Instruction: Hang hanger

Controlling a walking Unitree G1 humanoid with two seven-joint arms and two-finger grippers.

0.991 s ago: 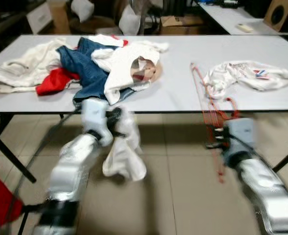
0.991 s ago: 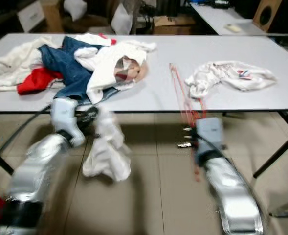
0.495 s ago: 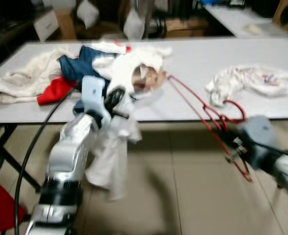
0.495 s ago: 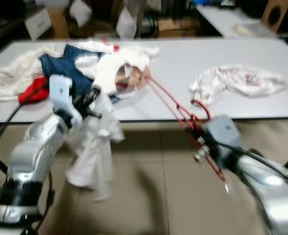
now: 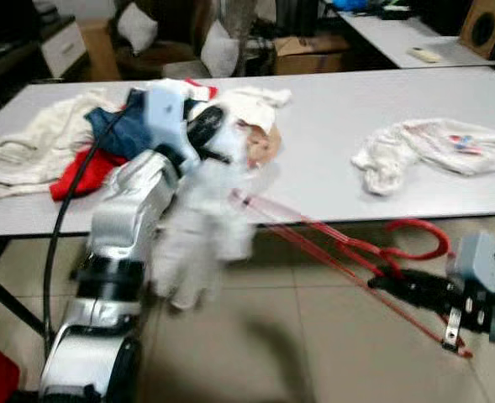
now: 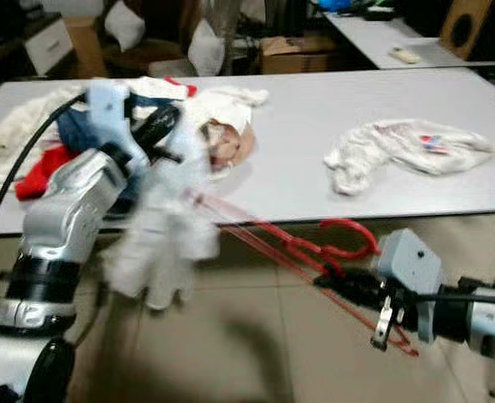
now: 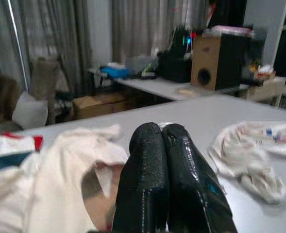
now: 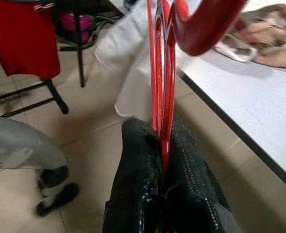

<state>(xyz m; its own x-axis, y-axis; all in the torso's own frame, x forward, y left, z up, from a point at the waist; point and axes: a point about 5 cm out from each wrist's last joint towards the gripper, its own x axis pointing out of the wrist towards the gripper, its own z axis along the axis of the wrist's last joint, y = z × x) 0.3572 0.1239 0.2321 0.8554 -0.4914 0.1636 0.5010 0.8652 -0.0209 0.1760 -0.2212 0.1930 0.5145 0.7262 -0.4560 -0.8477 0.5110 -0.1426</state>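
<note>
The red hanger (image 6: 314, 252) hangs in the air in front of the table (image 6: 314, 126), just below its near edge, its long axis running from the right gripper (image 6: 348, 288) up and across toward the robot's left. The right gripper is clenched on the hanger's wires close under the hook, which curls upward beside it; the right wrist view shows the two black fingers (image 8: 135, 165) pinching the red wires between them. The hanger's far tip reaches the pale garment (image 6: 159, 235) that dangles from the left gripper (image 5: 207, 126), raised by the table edge over the heap of clothes (image 5: 79, 138). In the left wrist view those fingers are pressed together; the cloth itself is hidden there, but the head views show it hanging from them, so the gripper is judged closed on it. The coming move seems to turn on the hanger's tip meeting the garment. A white shirt (image 5: 436, 147) lies apart on the table's right.
</note>
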